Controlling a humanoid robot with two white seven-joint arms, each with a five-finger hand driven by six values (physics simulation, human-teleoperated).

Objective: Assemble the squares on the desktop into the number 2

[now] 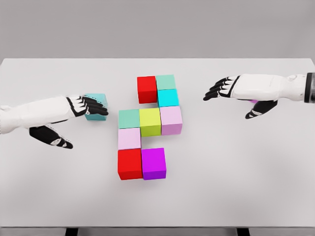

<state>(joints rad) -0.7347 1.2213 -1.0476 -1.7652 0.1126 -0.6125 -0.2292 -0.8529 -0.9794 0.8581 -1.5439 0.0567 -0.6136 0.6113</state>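
- The left hand [81, 109] has its fingers over a teal cube [97, 106], far left of the others; a real grasp I cannot tell.
- Nine cubes [149, 122] stand touching on the white table [236, 187].
- The right hand [231, 91] hovers with fingers spread, holding nothing; something magenta [254, 101] peeks under it.

A white table [49, 196] is seen filling most of the head view, its far edge running straight across the upper part and its near edge across the bottom. Behind the far edge, a plain grey backdrop [157, 27] is shown. Two dark supports [72, 231] are glimpsed under the near edge. Soft, even light is cast throughout.
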